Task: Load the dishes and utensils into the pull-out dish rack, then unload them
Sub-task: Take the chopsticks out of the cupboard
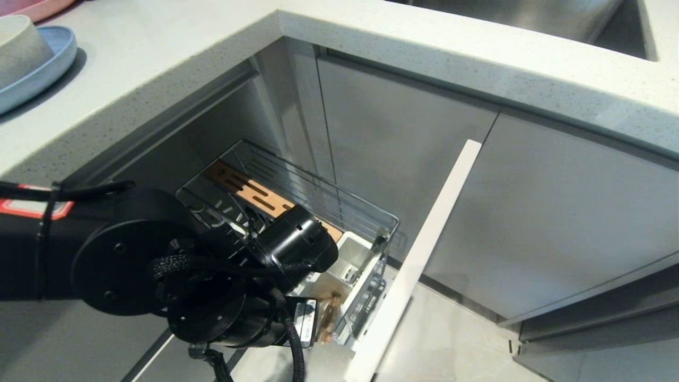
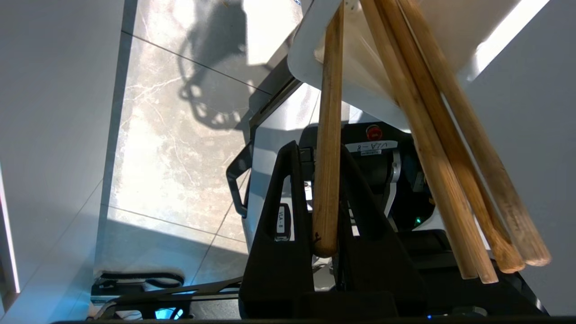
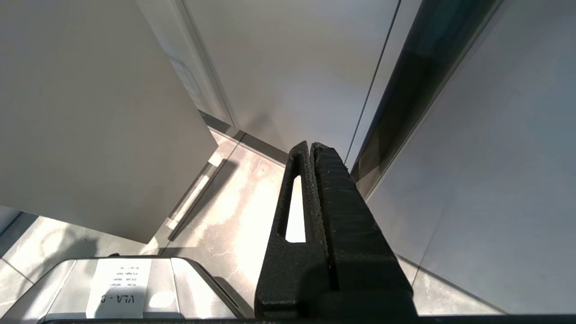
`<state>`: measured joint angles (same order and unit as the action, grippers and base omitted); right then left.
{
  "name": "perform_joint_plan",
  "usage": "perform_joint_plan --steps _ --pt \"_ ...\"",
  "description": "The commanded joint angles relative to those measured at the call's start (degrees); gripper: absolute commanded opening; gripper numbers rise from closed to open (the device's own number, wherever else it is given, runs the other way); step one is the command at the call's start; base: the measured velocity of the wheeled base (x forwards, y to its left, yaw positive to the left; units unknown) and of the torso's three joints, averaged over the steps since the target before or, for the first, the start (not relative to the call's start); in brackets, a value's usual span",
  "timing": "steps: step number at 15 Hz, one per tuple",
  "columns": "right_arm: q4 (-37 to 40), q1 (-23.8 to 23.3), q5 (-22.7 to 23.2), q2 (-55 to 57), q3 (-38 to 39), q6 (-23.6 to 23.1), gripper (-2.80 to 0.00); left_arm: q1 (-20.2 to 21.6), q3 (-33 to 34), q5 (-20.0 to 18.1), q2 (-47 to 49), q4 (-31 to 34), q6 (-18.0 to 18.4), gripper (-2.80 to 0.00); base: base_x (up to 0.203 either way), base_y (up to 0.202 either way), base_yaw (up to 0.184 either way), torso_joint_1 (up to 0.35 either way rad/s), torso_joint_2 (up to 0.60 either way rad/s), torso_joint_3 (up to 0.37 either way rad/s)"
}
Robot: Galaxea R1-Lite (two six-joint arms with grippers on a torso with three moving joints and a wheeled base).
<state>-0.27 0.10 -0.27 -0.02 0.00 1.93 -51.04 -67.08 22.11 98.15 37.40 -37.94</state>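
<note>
The pull-out dish rack point(image 1: 339, 197) stands drawn out below the counter corner, with its tan slotted strip point(image 1: 249, 188) and white caddy point(image 1: 354, 253). My left arm reaches over its front end. In the left wrist view my left gripper point(image 2: 320, 149) is shut on one wooden chopstick point(image 2: 327, 135) that leans out of the caddy point(image 2: 306, 67). Other chopsticks point(image 2: 450, 162) lean beside it, free of the fingers. Chopstick ends point(image 1: 329, 317) show past the wrist in the head view. The off-white bowl point(image 1: 18, 48) sits on the pale-blue plate point(image 1: 48, 71) on the counter. My right gripper point(image 3: 311, 145) is shut and empty.
The rack's door front point(image 1: 424, 249) juts out toward me, edge on. A pink plate point(image 1: 37, 8) lies at the counter's far left. A steel sink point(image 1: 530, 16) is set in the counter at the back right. Grey cabinet doors point(image 1: 557, 212) flank the rack; tiled floor lies below.
</note>
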Motion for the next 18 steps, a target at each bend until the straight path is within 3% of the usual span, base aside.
perform_joint_plan --steps 1,4,7,10,18 --pt "0.0 0.0 0.0 -0.2 0.1 0.0 -2.8 -0.2 -0.1 0.2 -0.4 0.4 -0.3 -2.8 0.0 0.0 0.0 0.0 0.0 0.0" --pt "-0.1 0.0 0.0 -0.2 0.1 0.0 -2.8 -1.0 -0.6 0.6 -4.8 1.2 -0.1 -2.8 0.0 0.0 0.0 0.0 0.0 0.0" --pt "-0.1 0.0 0.0 -0.2 0.1 0.0 -2.8 -2.5 -4.6 0.8 -9.0 9.2 -0.3 -2.8 0.0 0.0 0.0 0.0 0.0 0.0" --pt "0.0 0.0 0.0 -0.2 0.1 0.0 -2.8 -4.0 -7.0 0.8 -13.0 13.2 -0.3 -2.8 0.0 0.0 0.0 0.0 0.0 0.0" --pt "0.0 0.0 0.0 -0.2 0.1 0.0 -2.8 -6.9 -13.1 0.6 -21.1 16.6 -0.3 -2.8 0.0 0.0 0.0 0.0 0.0 0.0"
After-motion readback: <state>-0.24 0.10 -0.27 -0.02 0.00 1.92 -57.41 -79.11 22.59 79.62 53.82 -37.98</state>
